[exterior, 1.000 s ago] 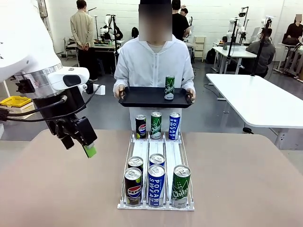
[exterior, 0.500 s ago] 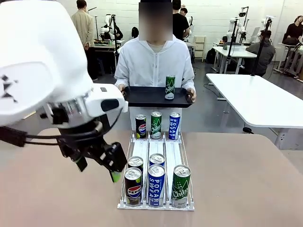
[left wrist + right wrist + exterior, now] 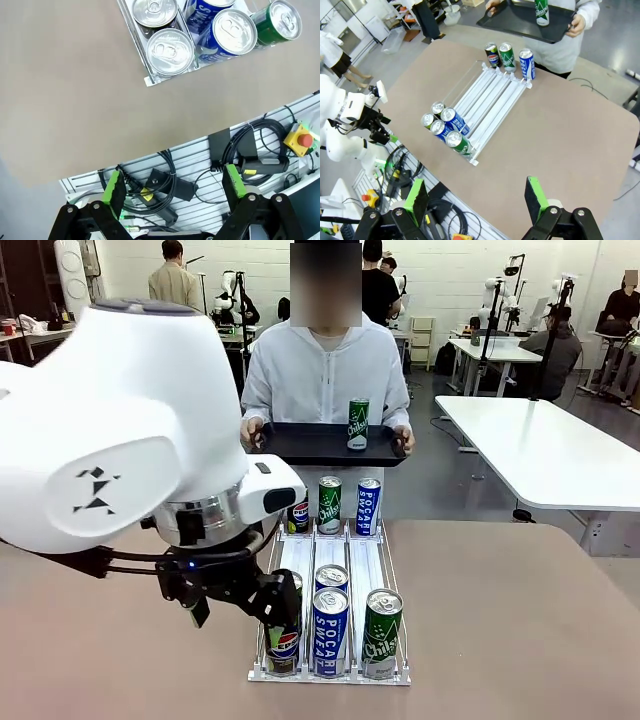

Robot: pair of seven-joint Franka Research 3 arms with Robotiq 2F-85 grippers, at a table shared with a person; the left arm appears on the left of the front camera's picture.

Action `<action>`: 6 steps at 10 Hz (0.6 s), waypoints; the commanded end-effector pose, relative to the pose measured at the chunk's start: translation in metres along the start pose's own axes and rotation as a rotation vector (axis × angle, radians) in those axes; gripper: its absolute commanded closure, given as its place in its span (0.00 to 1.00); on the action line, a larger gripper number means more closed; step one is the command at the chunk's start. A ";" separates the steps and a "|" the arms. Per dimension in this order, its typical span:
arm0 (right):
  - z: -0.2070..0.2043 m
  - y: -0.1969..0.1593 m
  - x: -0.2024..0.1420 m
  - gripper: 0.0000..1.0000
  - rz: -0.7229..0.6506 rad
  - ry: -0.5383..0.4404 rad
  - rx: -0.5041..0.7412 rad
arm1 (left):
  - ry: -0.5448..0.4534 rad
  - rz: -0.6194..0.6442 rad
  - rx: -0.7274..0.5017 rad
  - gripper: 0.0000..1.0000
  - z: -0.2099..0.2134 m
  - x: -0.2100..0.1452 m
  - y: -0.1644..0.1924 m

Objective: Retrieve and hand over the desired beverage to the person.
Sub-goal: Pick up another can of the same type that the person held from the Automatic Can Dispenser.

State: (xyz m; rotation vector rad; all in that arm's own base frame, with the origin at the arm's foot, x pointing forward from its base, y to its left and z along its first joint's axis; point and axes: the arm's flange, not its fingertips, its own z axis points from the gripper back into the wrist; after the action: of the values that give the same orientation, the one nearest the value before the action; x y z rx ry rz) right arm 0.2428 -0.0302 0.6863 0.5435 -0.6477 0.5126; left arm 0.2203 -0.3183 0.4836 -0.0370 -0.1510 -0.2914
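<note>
Labels: a Pepsi can point(image 3: 284, 645), a Pocari Sweat can point(image 3: 330, 632) and a "Chils…" can point(image 3: 381, 635) are standing at the near end of the rack point(image 3: 363, 558).
Person point(image 3: 325, 370): is holding a tray point(image 3: 300, 446) bearing a green can point(image 3: 358, 425) at the far side.
Left hand point(image 3: 174, 182): is hovering wide open and empty, half hiding the Pepsi can.
Right hand point(image 3: 477, 192): is hanging open and empty above the bench point(image 3: 500, 620).

You see right claw point(image 3: 476, 200) at bottom edge, jaws spread wide, nothing between green pads point(image 3: 417, 200). Brown desk point(image 3: 560, 135) carries can rack point(image 3: 490, 95). Five near cans point(image 3: 451, 117) bunched at rack's end toward you. Pepsi can point(image 3: 493, 55), green can point(image 3: 506, 56), blue can point(image 3: 526, 64) upright at far end. Beyond desk, person point(image 3: 560, 50) holds black tray point(image 3: 515, 22), both hands. Tray can point(image 3: 540, 11), green, upright on it. Left arm point(image 3: 345, 125) at picture's left edge.
</note>
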 end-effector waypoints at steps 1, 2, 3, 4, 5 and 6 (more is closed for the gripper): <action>-0.001 0.000 -0.001 0.00 0.003 -0.003 0.008 | -0.012 0.029 0.052 0.00 -0.010 0.007 -0.016; -0.001 0.000 -0.001 0.00 0.003 -0.003 0.008 | 0.000 0.047 0.042 0.00 -0.015 0.013 -0.020; -0.001 0.000 -0.001 0.00 0.003 -0.003 0.008 | 0.008 0.085 0.019 0.00 -0.020 0.024 -0.022; -0.001 0.000 -0.001 0.00 0.003 -0.003 0.008 | 0.016 0.124 -0.009 0.00 -0.024 0.036 -0.024; -0.001 0.000 -0.001 0.00 0.003 -0.003 0.008 | 0.046 0.143 -0.031 0.00 -0.031 0.046 -0.025; -0.001 0.000 -0.001 0.00 0.003 -0.003 0.008 | 0.050 0.156 -0.026 0.00 -0.035 0.050 -0.026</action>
State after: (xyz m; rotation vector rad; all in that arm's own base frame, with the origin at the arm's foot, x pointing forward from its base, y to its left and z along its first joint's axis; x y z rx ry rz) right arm 0.2427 -0.0302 0.6864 0.5435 -0.6479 0.5127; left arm 0.2575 -0.3496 0.4589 -0.0686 -0.0880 -0.1746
